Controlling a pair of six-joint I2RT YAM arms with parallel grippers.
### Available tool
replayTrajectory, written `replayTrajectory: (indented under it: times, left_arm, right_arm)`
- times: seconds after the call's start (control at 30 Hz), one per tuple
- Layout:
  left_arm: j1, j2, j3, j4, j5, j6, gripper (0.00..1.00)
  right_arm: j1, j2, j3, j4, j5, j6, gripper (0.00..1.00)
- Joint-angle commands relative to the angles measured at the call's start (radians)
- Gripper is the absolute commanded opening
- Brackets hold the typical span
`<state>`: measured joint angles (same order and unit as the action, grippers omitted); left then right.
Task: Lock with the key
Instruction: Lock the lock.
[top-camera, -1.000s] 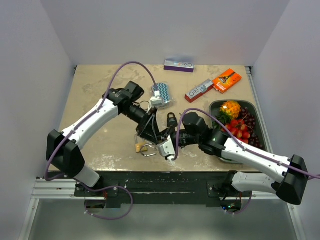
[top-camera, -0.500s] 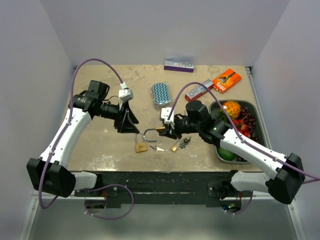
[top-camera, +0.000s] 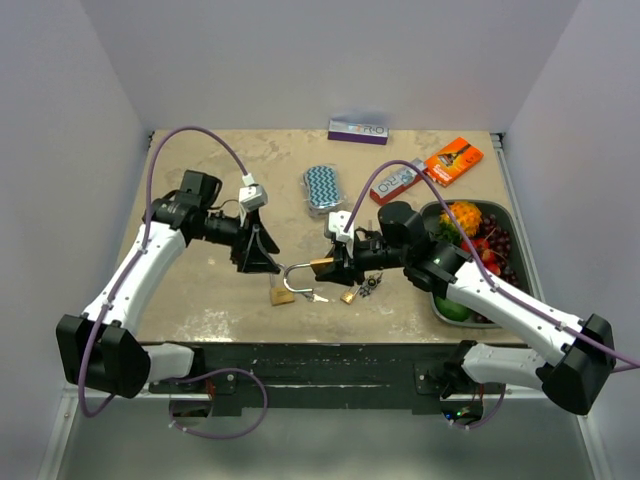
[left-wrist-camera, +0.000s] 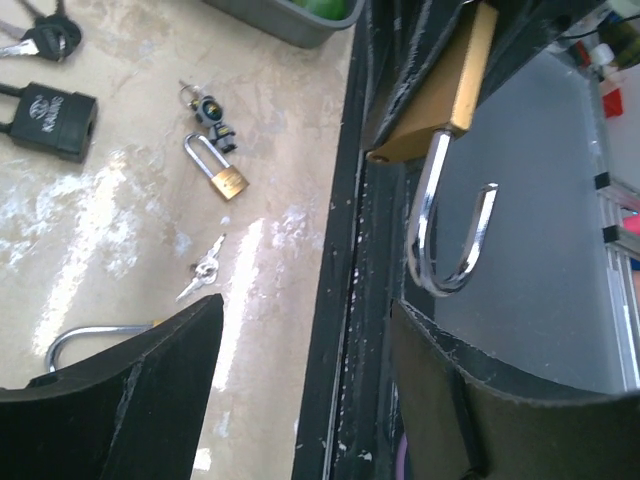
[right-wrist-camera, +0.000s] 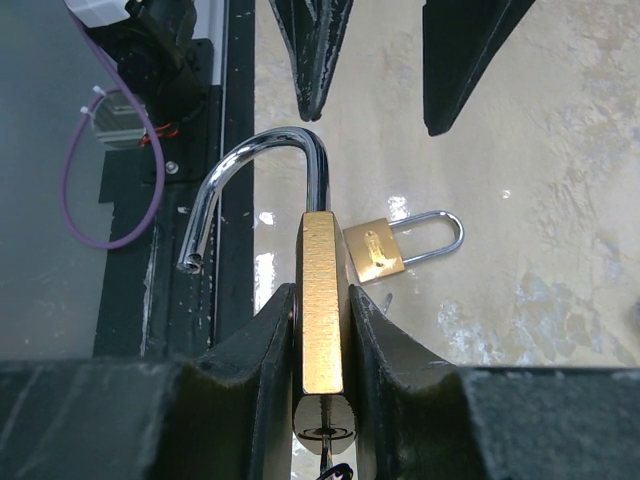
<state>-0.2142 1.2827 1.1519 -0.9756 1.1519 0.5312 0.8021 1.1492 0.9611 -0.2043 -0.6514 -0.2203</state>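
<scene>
My right gripper (top-camera: 333, 266) (right-wrist-camera: 322, 292) is shut on the flat sides of a brass padlock (top-camera: 322, 266) (right-wrist-camera: 322, 310) and holds it above the table. Its steel shackle (right-wrist-camera: 255, 175) stands open and points toward my left gripper (top-camera: 264, 256) (left-wrist-camera: 308, 310). A key (right-wrist-camera: 323, 456) sits in the keyway at the lock's bottom end, mostly cut off by the frame edge. The left gripper is open and holds nothing, a short way left of the shackle tip. In the left wrist view the held padlock (left-wrist-camera: 455, 80) hangs at the upper right.
On the table under the grippers lie a brass padlock (top-camera: 282, 295), a small loose key (top-camera: 318, 297), a small brass padlock (top-camera: 349, 295) (right-wrist-camera: 375, 250), a key bunch (top-camera: 372, 285) and a black padlock (left-wrist-camera: 50, 120). A fruit bin (top-camera: 500, 208) stands right. A blue pouch (top-camera: 321, 188) and boxes (top-camera: 397, 181) lie behind.
The left arm pulled back to the left, out of the middle. The right gripper stayed near the middle with the brass padlock. Lately the two grippers have drawn slightly nearer.
</scene>
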Motion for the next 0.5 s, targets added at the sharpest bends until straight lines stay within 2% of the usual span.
replayTrajectory:
  times: [0.0,0.13,0.33,0.47]
  left_arm:
    - [-0.028,-0.042,-0.018,0.066,0.136,-0.045,0.72]
    - [-0.082,-0.049,-0.035,0.032,0.172,-0.022,0.72]
    - [-0.083,-0.066,-0.052,0.031,0.18,-0.019,0.71]
    - [-0.076,-0.088,-0.076,0.083,0.215,-0.086,0.7]
  right_arm:
    - [-0.001,-0.029,0.054,0.129,-0.051,0.05,0.0]
    - [-0.001,-0.023,0.057,0.128,-0.034,0.041,0.0]
    - [-0.001,-0.025,0.057,0.131,-0.037,0.041,0.0]
    - [-0.001,-0.028,0.059,0.134,-0.04,0.048,0.0]
